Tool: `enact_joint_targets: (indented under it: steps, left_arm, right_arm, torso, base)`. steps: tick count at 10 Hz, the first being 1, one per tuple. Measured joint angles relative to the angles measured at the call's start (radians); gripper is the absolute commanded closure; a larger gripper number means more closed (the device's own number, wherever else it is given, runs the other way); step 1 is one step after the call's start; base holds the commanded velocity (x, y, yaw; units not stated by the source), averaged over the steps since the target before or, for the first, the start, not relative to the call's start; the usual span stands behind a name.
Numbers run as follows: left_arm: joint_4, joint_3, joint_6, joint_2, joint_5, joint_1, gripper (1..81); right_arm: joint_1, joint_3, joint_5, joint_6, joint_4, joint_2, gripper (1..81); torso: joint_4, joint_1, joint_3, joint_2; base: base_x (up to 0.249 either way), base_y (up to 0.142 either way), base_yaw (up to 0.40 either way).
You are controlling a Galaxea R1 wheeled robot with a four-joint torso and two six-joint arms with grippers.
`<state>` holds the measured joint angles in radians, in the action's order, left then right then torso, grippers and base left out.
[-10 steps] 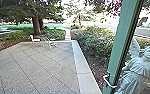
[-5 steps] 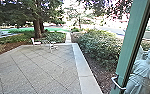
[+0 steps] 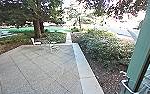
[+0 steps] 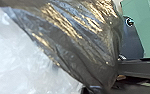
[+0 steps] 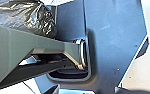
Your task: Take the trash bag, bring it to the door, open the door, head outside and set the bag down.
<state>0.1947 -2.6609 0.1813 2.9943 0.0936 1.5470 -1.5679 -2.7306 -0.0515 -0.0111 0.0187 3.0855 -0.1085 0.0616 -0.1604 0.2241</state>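
Facing one grey paved patio (image 3: 38, 67), I see one green-framed door (image 3: 143, 47) farther right than a moment ago while the paving barely shifts, so the way out seems wider. I count one white chair (image 3: 36, 43), one shiny black plastic trash bag (image 4: 78, 42) close to the left wrist camera, one curved metal handle (image 3: 126, 87). I cannot tell whether either gripper is spread or pinching.
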Motion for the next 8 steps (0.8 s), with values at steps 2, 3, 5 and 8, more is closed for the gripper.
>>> enact_joint_targets:
  steps: [2,3,5,8]
  left_arm:
    - [0.0,0.0,0.0,-0.002,0.001,-0.001,81.1]
    - [0.0,0.0,0.0,-0.002,-0.002,-0.003,81.1]
    - [0.0,0.0,0.0,-0.002,0.0,-0.002,81.1]
    - [0.001,0.001,0.0,-0.019,0.002,-0.003,81.1]
  right_arm:
    - [0.001,0.0,0.0,0.001,0.0,-0.001,1.0]
    - [0.003,0.0,0.0,0.0,0.0,0.0,1.0]
    - [0.003,0.0,0.0,0.0,-0.001,-0.001,1.0]
    - [0.0,0.0,-0.001,0.0,-0.002,-0.002,1.0]
  torso:
    - [0.0,0.001,0.0,0.0]
    - [0.0,0.001,0.0,0.0]
    - [0.0,0.001,0.0,0.0]
    - [0.048,0.0,0.0,0.0]
  base:
    - [0.034,0.0,0.0]
    - [0.0,0.0,0.0]
    - [0.0,0.0,0.0]
    - [0.0,0.0,0.0]
